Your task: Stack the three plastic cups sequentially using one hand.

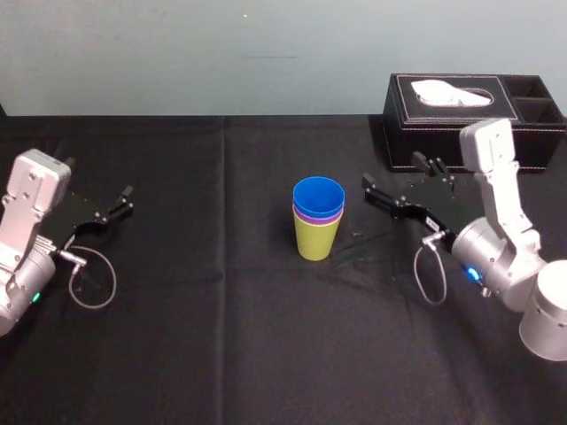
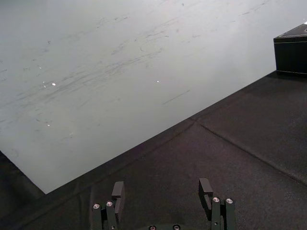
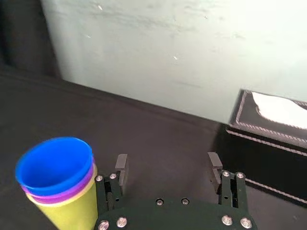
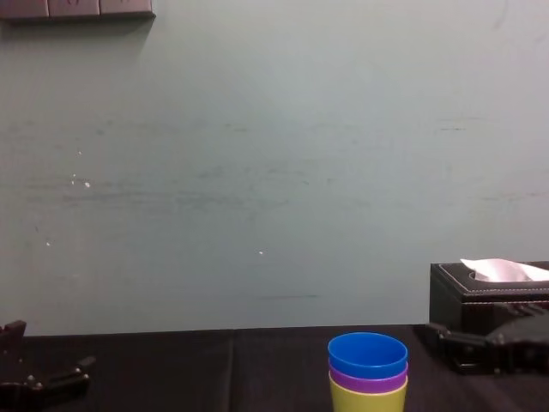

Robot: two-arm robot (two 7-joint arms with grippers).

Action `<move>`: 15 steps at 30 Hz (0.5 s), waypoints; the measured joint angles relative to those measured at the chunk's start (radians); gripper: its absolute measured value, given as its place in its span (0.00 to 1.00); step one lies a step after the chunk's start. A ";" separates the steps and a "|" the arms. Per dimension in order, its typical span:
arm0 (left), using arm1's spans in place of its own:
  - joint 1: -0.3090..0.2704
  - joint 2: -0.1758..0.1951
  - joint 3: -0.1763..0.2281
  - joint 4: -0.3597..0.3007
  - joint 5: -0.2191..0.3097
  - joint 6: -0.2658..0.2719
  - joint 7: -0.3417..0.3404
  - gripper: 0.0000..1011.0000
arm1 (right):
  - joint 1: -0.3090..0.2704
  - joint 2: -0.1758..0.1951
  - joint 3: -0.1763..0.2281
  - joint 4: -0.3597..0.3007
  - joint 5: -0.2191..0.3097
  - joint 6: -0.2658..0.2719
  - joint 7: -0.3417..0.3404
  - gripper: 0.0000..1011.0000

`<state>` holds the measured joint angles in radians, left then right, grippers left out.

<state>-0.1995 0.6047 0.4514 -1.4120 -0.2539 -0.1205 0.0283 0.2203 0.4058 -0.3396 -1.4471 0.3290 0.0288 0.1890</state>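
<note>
The three plastic cups stand nested upright at the middle of the black table. The blue cup (image 1: 318,197) is on top, inside the purple cup (image 1: 317,215), which sits in the yellow-green cup (image 1: 316,241). From the side, blue (image 4: 367,354) again tops purple (image 4: 369,379) and yellow-green (image 4: 369,398). My right gripper (image 1: 391,172) hovers just right of the stack, apart from it, open and empty. In the right wrist view its jaws (image 3: 168,160) stand wide, with the blue cup (image 3: 53,163) off to one side. My left gripper (image 1: 97,177) rests at the far left, open (image 2: 161,187).
A black tissue box (image 1: 469,115) with white tissue stands at the back right, close behind my right gripper, and it also shows beside the jaws (image 3: 268,139). A pale wall (image 4: 257,172) backs the table. Black cloth (image 1: 221,336) covers the table.
</note>
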 joint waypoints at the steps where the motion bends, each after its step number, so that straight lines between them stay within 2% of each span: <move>1: 0.000 0.000 0.000 0.000 0.000 0.000 0.000 1.00 | -0.002 -0.006 0.000 0.009 -0.016 0.000 -0.016 0.99; 8: 0.000 0.000 0.000 0.000 0.000 0.000 0.000 1.00 | -0.013 -0.033 0.004 0.041 -0.067 -0.003 -0.063 0.99; 15: 0.000 0.000 0.000 0.000 0.000 0.000 0.000 1.00 | -0.019 -0.043 0.011 0.047 -0.082 -0.008 -0.068 0.99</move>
<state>-0.1995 0.6047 0.4514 -1.4120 -0.2539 -0.1205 0.0283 0.2009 0.3632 -0.3289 -1.3996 0.2466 0.0205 0.1206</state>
